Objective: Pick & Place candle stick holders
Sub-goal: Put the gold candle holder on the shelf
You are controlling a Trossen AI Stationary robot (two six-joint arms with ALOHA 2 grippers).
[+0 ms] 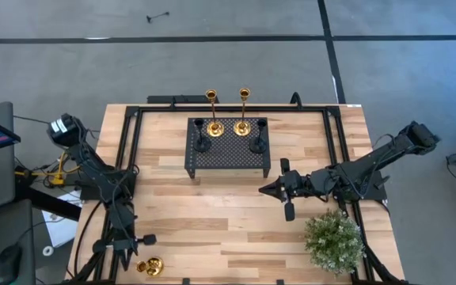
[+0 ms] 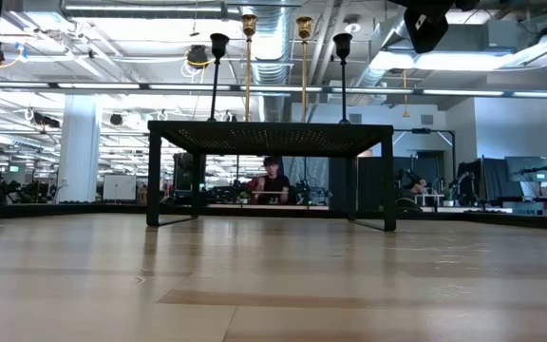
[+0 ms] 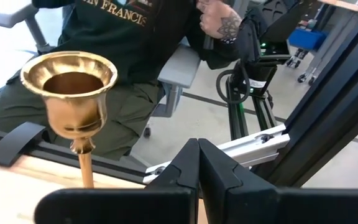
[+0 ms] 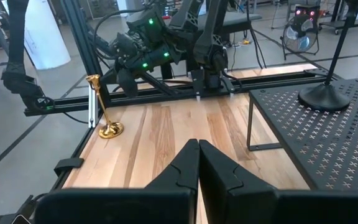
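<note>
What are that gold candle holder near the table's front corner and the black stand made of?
The gold candle holder looks like polished brass or brass-plated metal: its cup is mirror-bright and throws clear reflections. The black stand seems to be sheet metal with a matte dark coating: its flat top is punched all over with small holes and gives no shine. The exact metals cannot be told by eye.

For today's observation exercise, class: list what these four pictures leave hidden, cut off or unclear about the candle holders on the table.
- Short shiny gold holder: in the left wrist view the gripper hides its base.
- Two matte black holders on the black perforated metal stand: in the low view the stand's top hides their bases.
- Matte black holder: the right wrist view's top edge cuts off its cup.
</note>
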